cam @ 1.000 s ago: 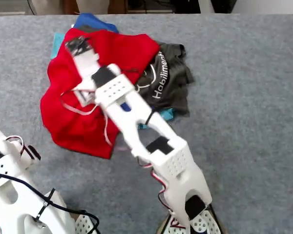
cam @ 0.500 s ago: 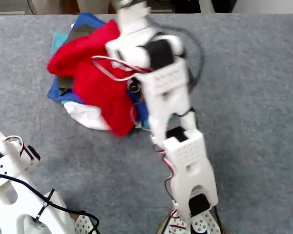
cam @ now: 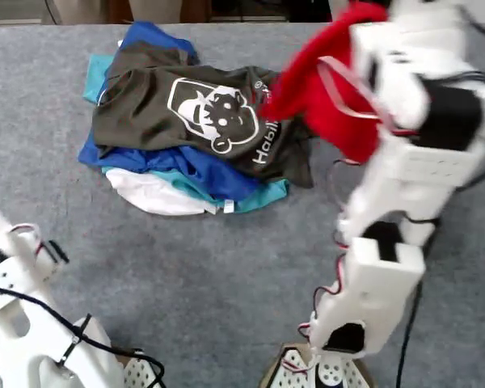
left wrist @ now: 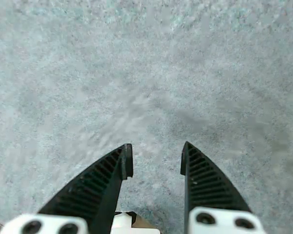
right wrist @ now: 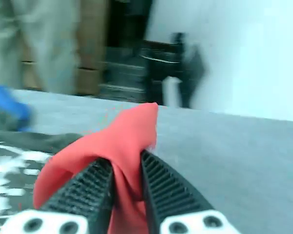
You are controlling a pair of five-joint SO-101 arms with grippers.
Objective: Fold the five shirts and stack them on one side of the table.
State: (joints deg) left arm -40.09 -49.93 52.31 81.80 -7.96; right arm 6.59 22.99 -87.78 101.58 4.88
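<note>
R arm is up high w/ the right gripper clenched on the red shirt. A bunched fold of cloth is pinched between the jaws, peaks just past the tips, and the rest hangs below them, off the table. The pile lies well apart from those jaws, lower and off to one side: dark shirt w/ a white print on top, blue shirt under it, teal shirt and white shirt poking out at the edge. Left gripper hangs over bare grey table, jaws apart, nothing between them. Step in hand, I'd say: shirt no. 1 is off the pile but not yet laid out, no folds done, so the task's barely begun. Next move prob. needs the red shirt lowered onto open table away from the pile and spread flat. It's grabbed mid-cloth, so a regrip at a hem or shoulder, w/ the left gripper helping, looks needed before any fold.
</note>
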